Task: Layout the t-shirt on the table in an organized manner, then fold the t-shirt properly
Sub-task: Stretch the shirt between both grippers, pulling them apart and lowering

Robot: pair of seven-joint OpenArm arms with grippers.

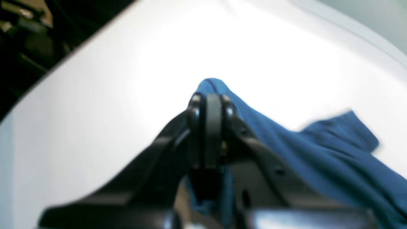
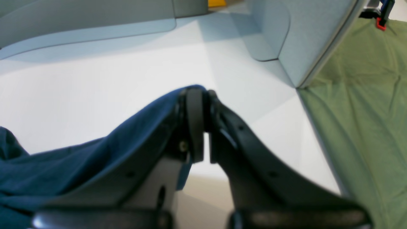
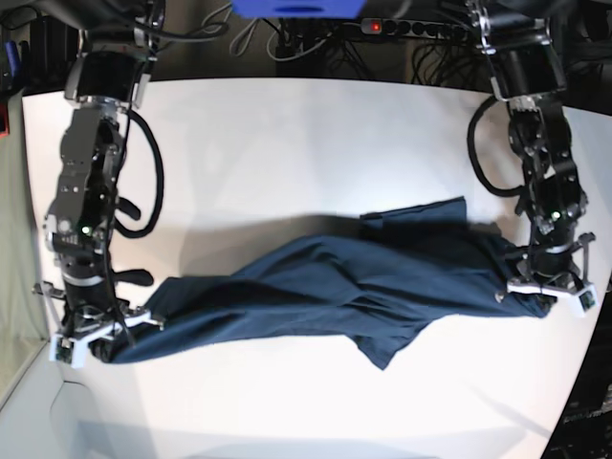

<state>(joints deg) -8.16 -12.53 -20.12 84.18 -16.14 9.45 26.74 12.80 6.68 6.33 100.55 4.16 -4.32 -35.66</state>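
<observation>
The dark navy t-shirt (image 3: 335, 287) hangs stretched between my two grippers across the white table (image 3: 287, 143), sagging and wrinkled in the middle, with one sleeve showing at its upper right. At the right of the base view my left gripper (image 3: 552, 295) is shut on one end of the cloth. My right gripper (image 3: 96, 337) at the lower left is shut on the other end. In the left wrist view the left gripper (image 1: 211, 97) pinches a fold of the t-shirt (image 1: 318, 149). The right gripper (image 2: 201, 95) in its wrist view grips the t-shirt (image 2: 79, 162) edge above the table (image 2: 95, 79).
A grey upholstered panel (image 2: 302, 31) and a green cloth (image 2: 365, 111) lie beyond the table edge beside the right arm. Cables and a power strip (image 3: 411, 29) run behind the table's far edge. The table's curved edge (image 3: 583, 382) passes close to the left gripper.
</observation>
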